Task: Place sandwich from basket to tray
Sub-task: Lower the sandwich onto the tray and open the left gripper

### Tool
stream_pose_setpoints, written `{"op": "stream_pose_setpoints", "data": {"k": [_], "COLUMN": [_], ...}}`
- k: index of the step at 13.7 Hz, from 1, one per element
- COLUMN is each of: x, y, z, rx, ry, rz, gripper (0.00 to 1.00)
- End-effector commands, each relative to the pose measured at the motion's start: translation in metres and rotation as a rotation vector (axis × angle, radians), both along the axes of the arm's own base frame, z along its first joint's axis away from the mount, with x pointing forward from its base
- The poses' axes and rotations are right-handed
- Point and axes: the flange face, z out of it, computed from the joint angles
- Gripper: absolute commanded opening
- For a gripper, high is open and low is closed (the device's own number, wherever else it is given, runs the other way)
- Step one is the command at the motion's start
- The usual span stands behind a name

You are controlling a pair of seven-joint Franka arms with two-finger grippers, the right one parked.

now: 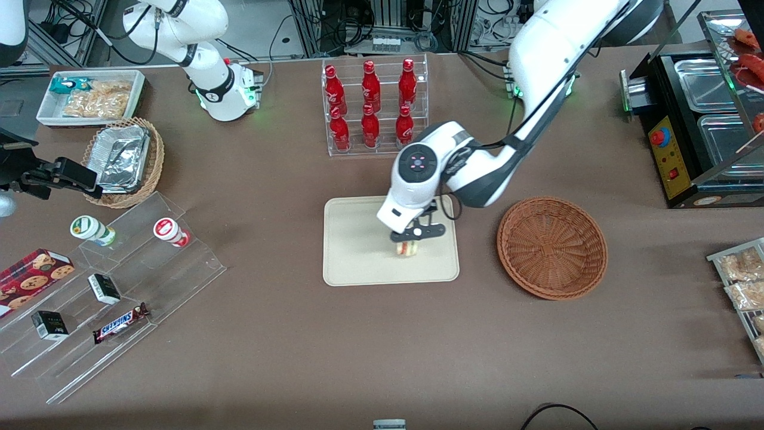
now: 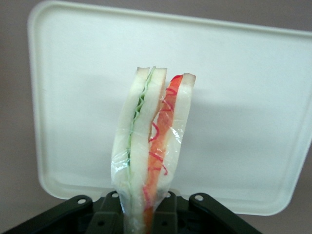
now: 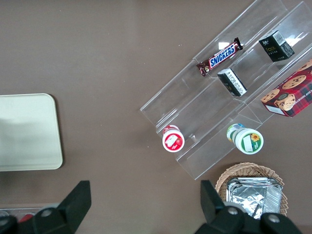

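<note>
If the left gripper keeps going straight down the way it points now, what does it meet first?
Most likely the tray. The gripper points down over it, shut on the sandwich, so the sandwich's edge would touch first. How much gap remains is unclear.

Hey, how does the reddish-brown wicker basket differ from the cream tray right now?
The basket is round, woven and reddish-brown; the tray is rectangular, smooth and cream-beige with rounded corners. The basket has sloping raised sides, while the tray is flat with a low rim. Nothing lies in the basket, whereas over the tray the gripper is shut on the sandwich. Both sit side by side on the brown table, apart from each other.
</note>
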Motion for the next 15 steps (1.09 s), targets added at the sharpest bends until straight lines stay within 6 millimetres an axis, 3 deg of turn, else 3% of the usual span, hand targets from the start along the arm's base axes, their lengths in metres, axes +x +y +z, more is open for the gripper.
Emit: {"op": "stream_pose_setpoints", "data": {"k": [1,4,7,8,9,10,15], "x": [0.003,-0.001,-0.002,0.001,0.005,0.006,0.016], "y": [-0.030,-0.037,-0.037,-0.035,-0.032,-0.032,-0.019], "z": [-0.023,-0.056,-0.060,-0.059,-0.056,-0.052,0.033], "rx": [0.025,0.054,0.058,0.053,0.050,0.050,0.055], "ry": [-0.005,0.014,0.020,0.022,0.019,0.010,-0.060], "rz": [0.020,0.010,0.005,0.009,0.013,0.013,0.032], "gripper": [0.00,0.00,0.05,0.25,0.67,1.00,1.00]}}
